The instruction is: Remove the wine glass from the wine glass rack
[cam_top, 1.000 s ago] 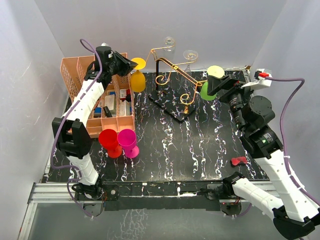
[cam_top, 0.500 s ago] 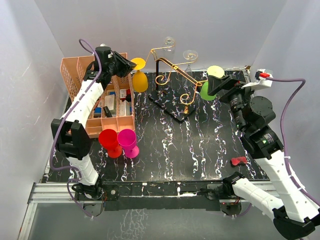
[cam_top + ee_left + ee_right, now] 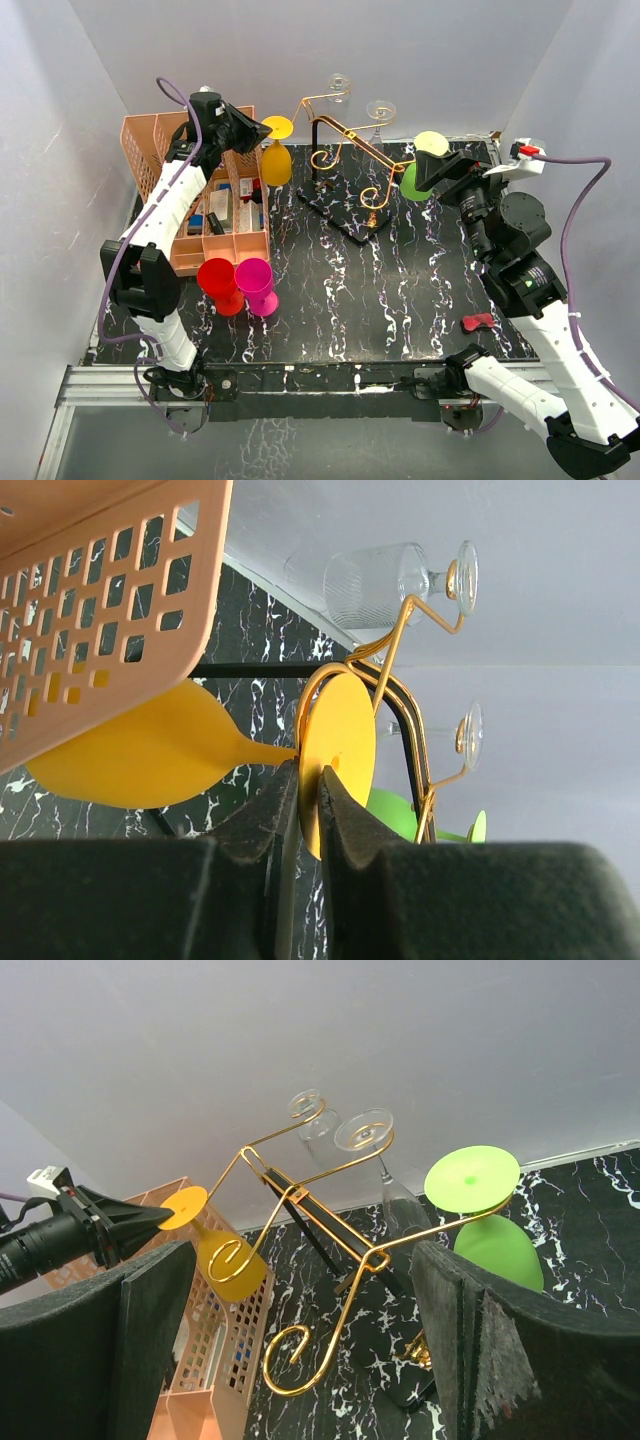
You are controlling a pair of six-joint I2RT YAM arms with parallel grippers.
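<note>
Two fingers (image 3: 283,815) of the left gripper (image 3: 310,792) are pinched on the flat round foot of the yellow wine glass (image 3: 150,755), one on each face of the disc. The glass's stem runs off to the gripper's side and its bowl hangs just below the foot. A gold wire arm of the wine glass rack (image 3: 395,650) curves close behind the foot; whether the stem rests in the wire cannot be told. Beside the gripper and partly over the bowl is the wall of the peach slotted organiser (image 3: 100,610). Beyond the yellow foot, two clear wine glasses (image 3: 375,580) hang upside down from the rack's farther arms.

The right gripper (image 3: 305,1300) has its fingers spread wide and holds nothing. Ahead of it, toward its right finger, the green wine glass (image 3: 472,1178) hangs bowl-down from a scroll-ended arm, apart from both fingers. Straight ahead stands the rack's black post on its flat black base, on the black marbled table (image 3: 400,290).
</note>
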